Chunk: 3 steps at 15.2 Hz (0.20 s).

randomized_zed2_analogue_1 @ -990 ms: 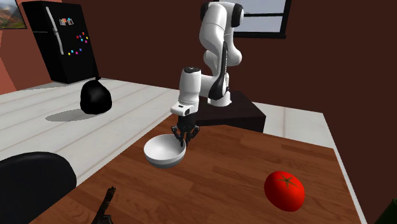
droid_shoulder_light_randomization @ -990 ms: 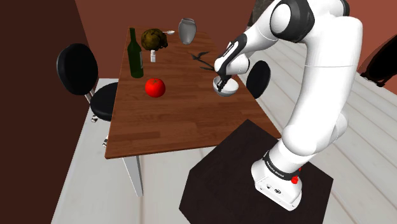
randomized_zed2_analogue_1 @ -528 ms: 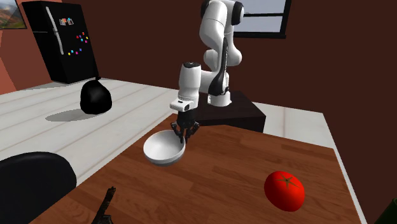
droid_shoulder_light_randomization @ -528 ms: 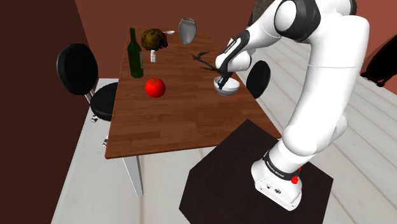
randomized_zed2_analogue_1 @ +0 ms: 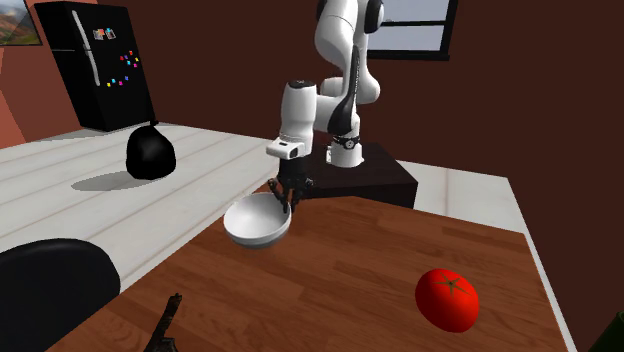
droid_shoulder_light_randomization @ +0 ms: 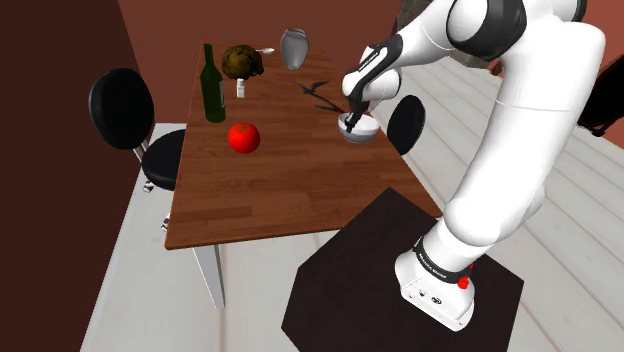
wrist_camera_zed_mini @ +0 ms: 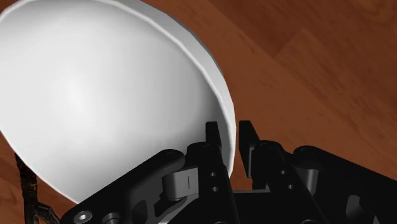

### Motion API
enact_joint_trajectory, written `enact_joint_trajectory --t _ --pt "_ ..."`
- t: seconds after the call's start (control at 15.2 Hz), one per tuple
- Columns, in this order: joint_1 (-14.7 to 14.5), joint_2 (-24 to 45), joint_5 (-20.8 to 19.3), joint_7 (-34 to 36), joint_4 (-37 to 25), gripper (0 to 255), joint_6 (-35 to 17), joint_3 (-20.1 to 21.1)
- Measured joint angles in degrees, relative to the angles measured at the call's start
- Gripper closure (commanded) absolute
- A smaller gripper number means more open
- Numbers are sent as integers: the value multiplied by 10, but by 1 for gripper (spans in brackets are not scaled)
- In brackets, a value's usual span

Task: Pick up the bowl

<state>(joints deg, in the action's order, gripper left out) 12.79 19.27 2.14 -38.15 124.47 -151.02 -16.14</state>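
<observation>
Wrist view gives the clearest look at the grasp: the gripper [wrist_camera_zed_mini: 232, 137] is clamped on the rim of the white bowl [wrist_camera_zed_mini: 108, 95], with one black finger inside the rim and the other finger outside, both pressing the thin wall between them. Behind the bowl, the brown wood of the table [wrist_camera_zed_mini: 318, 63] is seen. From the second exterior view the gripper [randomized_zed2_analogue_1: 286, 196] points down from the white arm and holds the bowl [randomized_zed2_analogue_1: 255, 222] at the side of the rim which is nearer to the stand [randomized_zed2_analogue_1: 375, 180]; the bowl is tilted, its open side turned partly to this view's left, and it is over the table edge (if its bottom touches the wood or not, I cannot tell surely). A red tomato [randomized_zed2_analogue_1: 447, 299] lies on the table [randomized_zed2_analogue_1: 350, 290], well apart from the bowl, toward this view's right. A black fridge [randomized_zed2_analogue_1: 97, 65] stands far behind. In the shoulder view the bowl [droid_shoulder_light_randomization: 364, 132] is near the table's edge on this view's right, under the gripper [droid_shoulder_light_randomization: 349, 122]. On the same table [droid_shoulder_light_randomization: 270, 190] there are the tomato [droid_shoulder_light_randomization: 244, 137], a dark green bottle [droid_shoulder_light_randomization: 213, 85] standing upright beyond it, and a grey vase [droid_shoulder_light_randomization: 293, 47] at the far end. A black chair [droid_shoulder_light_randomization: 125, 110] stands beside the table on this view's left
</observation>
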Motion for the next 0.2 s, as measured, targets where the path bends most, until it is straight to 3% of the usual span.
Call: enact_joint_trajectory --t 0.2 --pt "-2 -14 -6 3 -3 255 17 -4"
